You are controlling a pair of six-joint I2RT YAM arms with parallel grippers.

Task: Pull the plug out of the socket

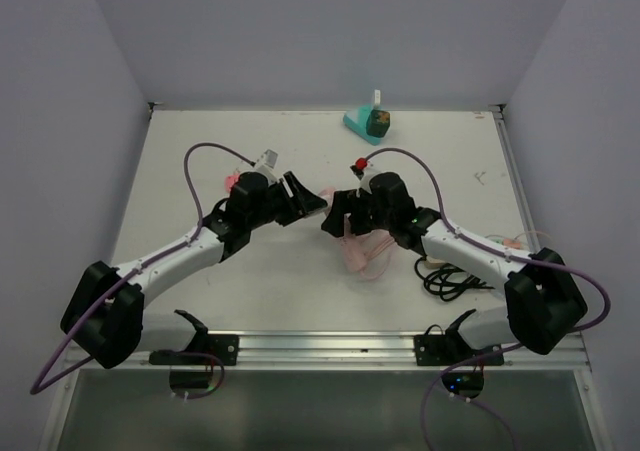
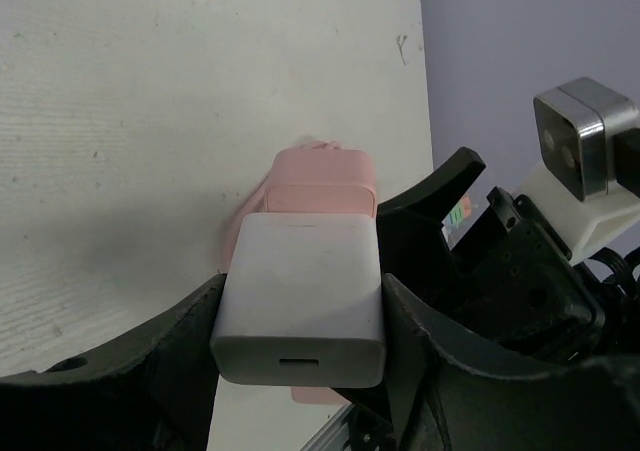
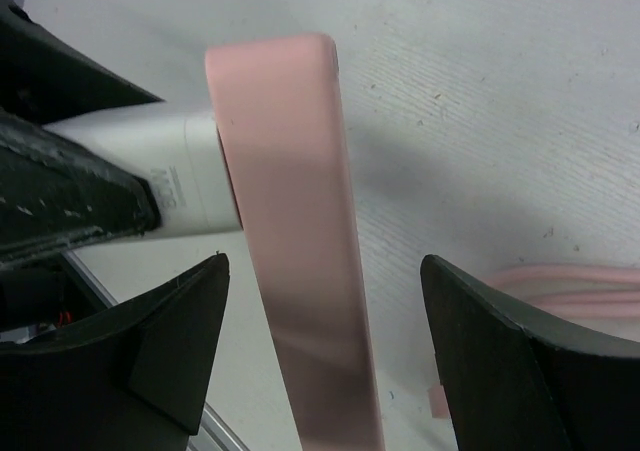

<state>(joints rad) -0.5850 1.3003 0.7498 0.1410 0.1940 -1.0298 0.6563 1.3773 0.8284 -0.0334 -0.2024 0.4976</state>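
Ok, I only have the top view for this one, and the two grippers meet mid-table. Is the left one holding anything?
Observer: Yes. The left wrist view shows the left gripper clamped on a white plug, with a finger against each side.
Operator: Is the plug out of its socket?
Observer: It doesn't look like it. The pink socket sits right against the plug's far end.
Operator: And the right gripper?
Observer: In the right wrist view the right gripper is open. The socket stands between its fingers with a gap on both sides.
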